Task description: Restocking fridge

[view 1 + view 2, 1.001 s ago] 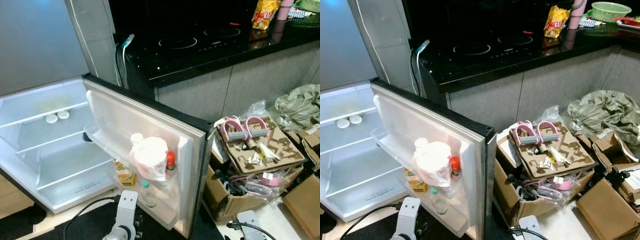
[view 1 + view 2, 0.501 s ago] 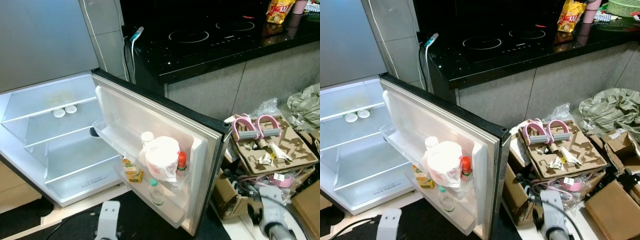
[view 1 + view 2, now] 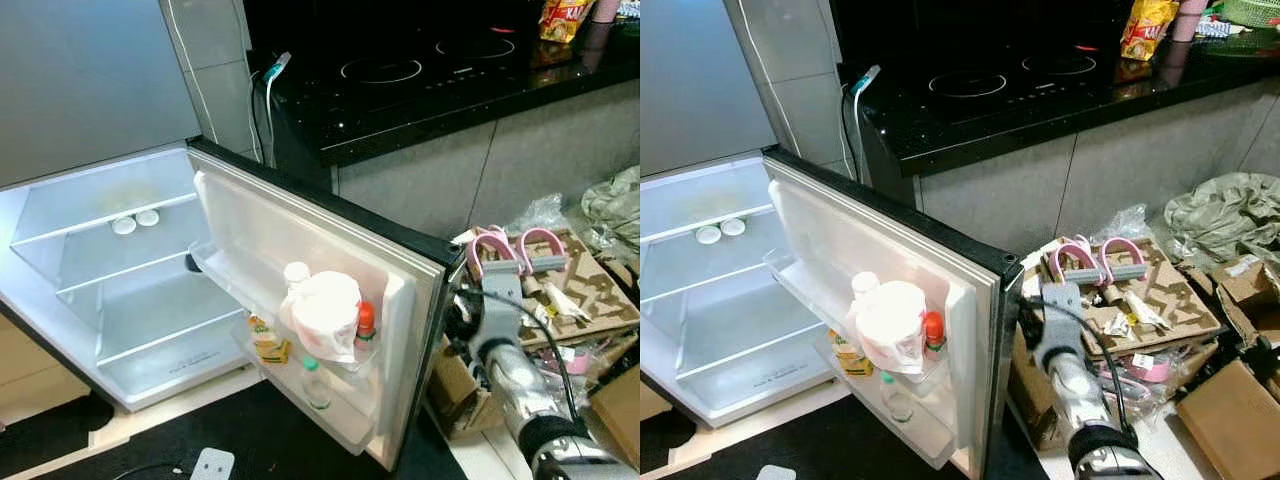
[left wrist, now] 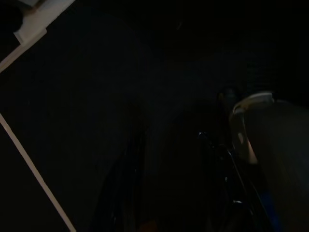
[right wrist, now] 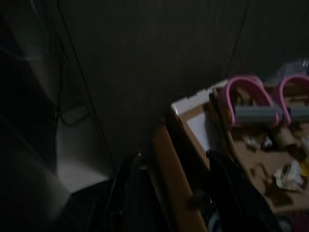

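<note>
Right arm (image 3: 505, 365) has risen beside the open fridge door (image 3: 300, 245); fingers' state unclear; left arm has dropped low.

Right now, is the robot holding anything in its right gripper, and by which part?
Nothing is held. The right gripper is raised behind the open fridge door, beside the cardboard box, with a gap between its fingers and nothing in it.

Both head eyes look down at the open fridge (image 3: 130, 290); wrist views dark.
</note>
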Tool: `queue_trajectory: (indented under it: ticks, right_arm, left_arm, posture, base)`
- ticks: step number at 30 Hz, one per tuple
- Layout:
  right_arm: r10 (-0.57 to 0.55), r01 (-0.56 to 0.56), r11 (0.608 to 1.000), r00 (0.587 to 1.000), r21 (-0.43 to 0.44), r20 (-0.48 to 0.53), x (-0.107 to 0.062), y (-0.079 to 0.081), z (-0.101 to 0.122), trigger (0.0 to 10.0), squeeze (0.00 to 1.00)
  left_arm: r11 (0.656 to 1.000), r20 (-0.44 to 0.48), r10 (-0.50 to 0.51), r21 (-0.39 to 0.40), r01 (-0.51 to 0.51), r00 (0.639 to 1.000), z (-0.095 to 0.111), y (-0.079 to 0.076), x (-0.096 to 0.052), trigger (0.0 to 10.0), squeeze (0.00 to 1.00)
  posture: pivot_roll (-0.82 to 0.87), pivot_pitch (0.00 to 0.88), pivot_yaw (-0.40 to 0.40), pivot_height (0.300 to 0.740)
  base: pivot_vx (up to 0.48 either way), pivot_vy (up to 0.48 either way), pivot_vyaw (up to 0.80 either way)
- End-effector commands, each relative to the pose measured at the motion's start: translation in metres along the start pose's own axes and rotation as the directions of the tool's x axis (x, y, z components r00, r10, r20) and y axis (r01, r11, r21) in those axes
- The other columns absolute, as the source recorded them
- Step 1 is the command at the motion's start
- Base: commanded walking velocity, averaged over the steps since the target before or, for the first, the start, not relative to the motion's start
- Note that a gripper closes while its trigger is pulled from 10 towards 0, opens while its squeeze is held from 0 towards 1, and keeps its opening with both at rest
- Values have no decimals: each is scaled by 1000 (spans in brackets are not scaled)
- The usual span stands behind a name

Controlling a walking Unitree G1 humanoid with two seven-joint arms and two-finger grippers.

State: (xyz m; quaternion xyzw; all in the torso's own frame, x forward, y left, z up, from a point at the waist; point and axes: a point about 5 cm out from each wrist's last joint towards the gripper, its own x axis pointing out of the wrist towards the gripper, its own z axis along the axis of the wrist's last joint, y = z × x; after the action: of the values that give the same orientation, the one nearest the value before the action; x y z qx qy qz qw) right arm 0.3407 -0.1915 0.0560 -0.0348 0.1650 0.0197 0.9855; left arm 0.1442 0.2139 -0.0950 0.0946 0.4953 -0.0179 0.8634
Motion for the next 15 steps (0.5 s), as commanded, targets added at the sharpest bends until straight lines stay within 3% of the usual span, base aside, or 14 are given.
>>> queue_trajectory:
  ticks: [1,4,5,6,9,10,13,14,15]
  right_arm:
    - [55,-55,998,998,-1,5,2,11,4,10000,0]
    - [133,-134,991,991,15,24,4,22,10,10000,0]
    - [314,-315,948,949,37,38,2,40,13,10000,0]
    - [314,-315,948,949,37,38,2,40,13,10000,0]
    - [522,-524,849,851,63,53,-5,56,15,10000,0]
    - [522,-524,849,851,63,53,-5,56,15,10000,0]
    - [664,-666,741,746,88,54,-16,62,16,10000,0]
    - [664,-666,741,746,88,54,-16,62,16,10000,0]
    - [703,-704,704,709,91,48,-20,64,17,10000,0]
  left_arm:
    - [1000,-39,-14,11,14,999,-10,-7,-1,10000,0]
    - [1000,-49,-18,14,19,999,-12,-10,-1,10000,0]
    - [999,-74,-31,17,32,997,-14,-16,-1,10000,0]
    - [999,-74,-31,17,32,997,-14,-16,-1,10000,0]
    - [999,-126,-37,32,41,991,-18,-23,-1,10000,0]
    - [999,-126,-37,32,41,991,-18,-23,-1,10000,0]
    - [993,-234,-50,94,73,971,-37,-29,-5,10000,0]
    - [993,-234,-50,94,73,971,-37,-29,-5,10000,0]
    - [991,-266,-54,107,85,963,-44,-30,-7,10000,0]
  posture:
    - [-115,72,65,726]
    - [-115,72,65,726]
    - [-113,74,67,726]
    - [-113,74,67,726]
    - [-112,77,71,726]
    - [-112,77,71,726]
    - [-113,81,77,726]
    - [-113,81,77,726]
    - [-116,83,81,726]
  base:
    - [0,0,0]
    - [0,0,0]
    - [0,0,0]
    - [0,0,0]
    - [0,0,0]
    - [0,0,0]
    - [0,0,0]
    - [0,0,0]
    - [0,0,0]
